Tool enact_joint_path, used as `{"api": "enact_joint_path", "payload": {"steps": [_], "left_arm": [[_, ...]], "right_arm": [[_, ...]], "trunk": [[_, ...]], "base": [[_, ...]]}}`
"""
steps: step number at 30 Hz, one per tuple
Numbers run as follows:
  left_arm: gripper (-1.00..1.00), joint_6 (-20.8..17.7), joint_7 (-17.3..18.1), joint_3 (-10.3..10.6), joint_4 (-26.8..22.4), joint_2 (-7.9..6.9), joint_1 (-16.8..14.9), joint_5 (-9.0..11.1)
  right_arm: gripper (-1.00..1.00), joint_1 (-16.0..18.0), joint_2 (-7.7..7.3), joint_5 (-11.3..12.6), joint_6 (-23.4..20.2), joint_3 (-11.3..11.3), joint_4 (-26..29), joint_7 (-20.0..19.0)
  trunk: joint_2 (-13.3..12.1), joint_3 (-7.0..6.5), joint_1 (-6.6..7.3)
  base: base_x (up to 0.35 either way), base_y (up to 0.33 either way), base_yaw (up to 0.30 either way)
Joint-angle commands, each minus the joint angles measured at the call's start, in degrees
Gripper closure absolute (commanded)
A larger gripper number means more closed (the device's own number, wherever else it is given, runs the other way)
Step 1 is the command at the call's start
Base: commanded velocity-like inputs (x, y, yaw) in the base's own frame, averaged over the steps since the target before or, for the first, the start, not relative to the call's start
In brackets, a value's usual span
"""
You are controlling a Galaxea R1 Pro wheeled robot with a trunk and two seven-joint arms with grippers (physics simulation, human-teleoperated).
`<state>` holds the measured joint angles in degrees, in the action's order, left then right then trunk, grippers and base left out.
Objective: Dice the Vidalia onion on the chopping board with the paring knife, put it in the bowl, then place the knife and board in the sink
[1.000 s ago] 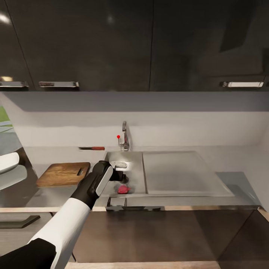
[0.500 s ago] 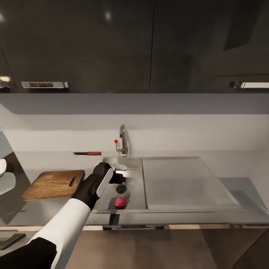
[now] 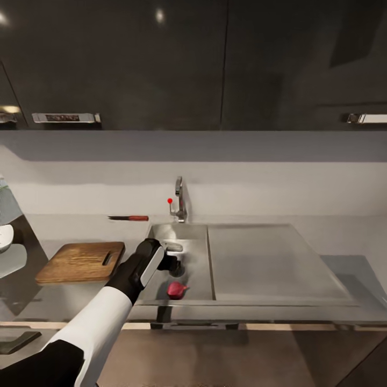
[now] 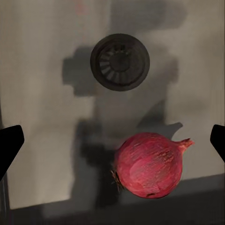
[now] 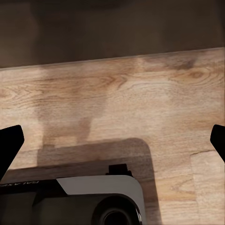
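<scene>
A red-purple onion (image 3: 176,290) lies in the sink (image 3: 196,266) near its front wall, in front of the round drain (image 4: 120,61). My left gripper (image 3: 174,256) hangs open over the basin, just behind the onion. In the left wrist view the onion (image 4: 149,165) sits between the two spread fingertips (image 4: 9,145), apart from both. The chopping board (image 3: 80,262) lies on the countertop (image 3: 64,228) left of the sink. Behind it rests the paring knife (image 3: 129,217). The white bowl (image 3: 4,237) is cut off at the far left. My right gripper (image 5: 112,143) is open over wooden floor.
A chrome tap (image 3: 180,200) with a red knob stands behind the basin. The flat draining area (image 3: 269,260) stretches to the right. Glossy black upper cabinets (image 3: 161,64) hang above. A part of my own base (image 5: 93,199) lies under the right gripper.
The head camera has shifted, so the whole view moved. My left gripper has eased a little lower and closer to the onion. The onion, board and knife rest as before.
</scene>
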<state>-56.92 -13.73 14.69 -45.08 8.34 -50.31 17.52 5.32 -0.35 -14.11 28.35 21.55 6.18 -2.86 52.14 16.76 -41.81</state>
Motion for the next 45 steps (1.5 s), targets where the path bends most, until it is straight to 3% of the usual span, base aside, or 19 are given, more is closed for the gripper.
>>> {"api": "enact_joint_path", "payload": {"steps": [1,45], "left_arm": [[-1.00,-0.1,-0.5,0.1,0.2,-0.01,-0.1,0.6],[-1.00,-0.1,-0.4,1.5,2.8,0.36,-0.1,0.6]], "right_arm": [[-1.00,0.0,0.00,-0.3,0.2,0.5,0.0,-0.3],[-1.00,0.0,0.00,-0.3,0.2,0.5,0.0,-0.2]], "trunk": [[0.1,0.16,-0.01],[0.1,0.38,-0.01]], "base": [[0.000,0.000,0.071],[0.000,0.000,0.004]]}}
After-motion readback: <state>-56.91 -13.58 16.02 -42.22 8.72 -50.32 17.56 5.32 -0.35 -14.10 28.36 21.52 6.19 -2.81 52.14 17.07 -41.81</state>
